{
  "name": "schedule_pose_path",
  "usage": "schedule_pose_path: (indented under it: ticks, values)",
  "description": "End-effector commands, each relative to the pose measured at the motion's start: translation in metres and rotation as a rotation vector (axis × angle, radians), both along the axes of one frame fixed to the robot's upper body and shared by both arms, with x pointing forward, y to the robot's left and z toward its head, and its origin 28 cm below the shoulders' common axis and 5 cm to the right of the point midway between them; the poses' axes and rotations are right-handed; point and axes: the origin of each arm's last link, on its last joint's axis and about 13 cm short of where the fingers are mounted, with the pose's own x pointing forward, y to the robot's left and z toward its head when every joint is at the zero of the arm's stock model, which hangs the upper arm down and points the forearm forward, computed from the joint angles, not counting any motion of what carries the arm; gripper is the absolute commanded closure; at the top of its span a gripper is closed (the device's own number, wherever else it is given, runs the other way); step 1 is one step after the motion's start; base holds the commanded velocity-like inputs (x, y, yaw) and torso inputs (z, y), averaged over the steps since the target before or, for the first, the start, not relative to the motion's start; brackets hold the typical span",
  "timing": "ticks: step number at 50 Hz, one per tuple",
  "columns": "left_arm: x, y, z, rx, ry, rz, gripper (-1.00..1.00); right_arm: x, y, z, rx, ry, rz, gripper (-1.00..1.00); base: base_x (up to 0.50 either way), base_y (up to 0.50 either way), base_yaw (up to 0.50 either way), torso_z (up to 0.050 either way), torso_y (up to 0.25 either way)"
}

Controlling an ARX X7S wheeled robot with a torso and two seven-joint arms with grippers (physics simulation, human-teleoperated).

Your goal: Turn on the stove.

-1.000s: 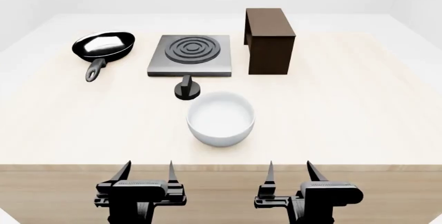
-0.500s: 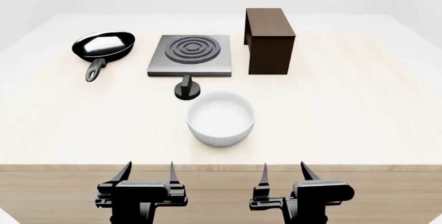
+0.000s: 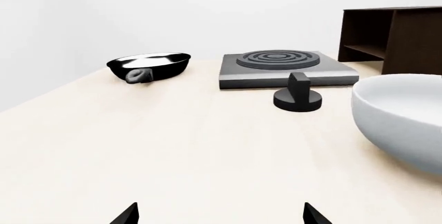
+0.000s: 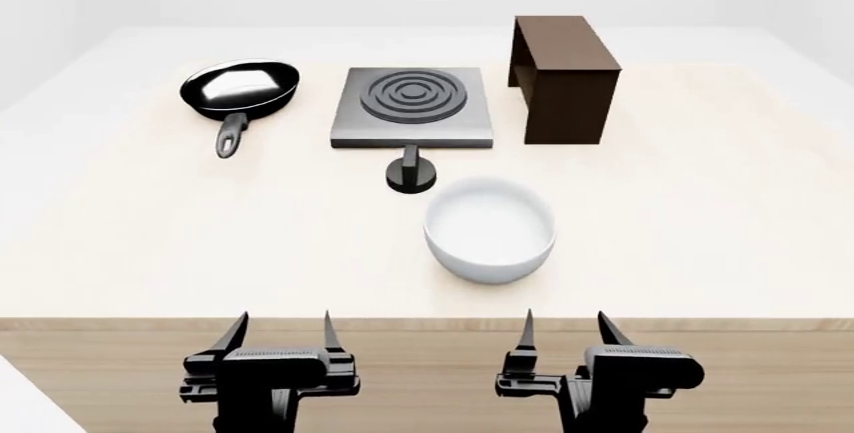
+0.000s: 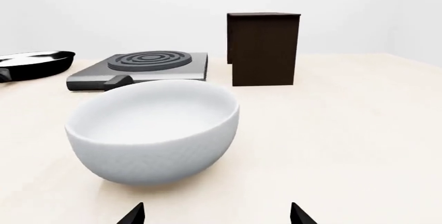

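Observation:
The stove [image 4: 412, 106] is a flat grey square slab with ring coils at the back middle of the table; it also shows in the left wrist view [image 3: 280, 66] and the right wrist view [image 5: 142, 67]. Its small black round knob [image 4: 410, 173] stands just in front of it, also seen in the left wrist view [image 3: 298, 95]. My left gripper [image 4: 284, 331] and right gripper [image 4: 566, 328] are both open and empty, hanging off the table's near edge, far from the knob. Their fingertips [image 3: 127, 214] [image 5: 132, 214] show wide apart.
A white bowl [image 4: 490, 229] sits between the knob and my right gripper, large in the right wrist view [image 5: 153, 129]. A black frying pan [image 4: 240, 90] lies left of the stove. A dark brown box [image 4: 566, 77] stands to its right.
The head view has shifted, so everything on the table now sits further right in the picture. The right gripper moved slightly sideways and back. Both grippers stay open.

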Motion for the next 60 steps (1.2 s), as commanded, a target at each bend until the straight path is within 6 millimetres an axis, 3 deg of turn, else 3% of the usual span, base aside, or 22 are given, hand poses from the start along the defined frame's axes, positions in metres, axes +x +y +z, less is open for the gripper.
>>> schedule_pose_path:
  ticks: [1,43,60]
  values:
    - [-0.0008,0.0009,0.0008,-0.023,0.007,-0.044,-1.00,-0.0009,0.0007,-0.0006,0.000,-0.013,0.010,-1.00,0.00,0.50,0.00,0.000,0.000]
    - [-0.0008,0.0009,0.0008,-0.023,0.007,-0.044,-1.00,-0.0016,0.0006,-0.0013,-0.002,-0.010,0.012,-1.00,0.00,0.50,0.00,0.000,0.000]
    - [-0.0008,0.0009,0.0008,-0.023,0.007,-0.044,-1.00,0.0002,0.0005,-0.0003,0.023,-0.005,-0.008,-1.00,0.00,0.02,0.00,0.000,0.000]
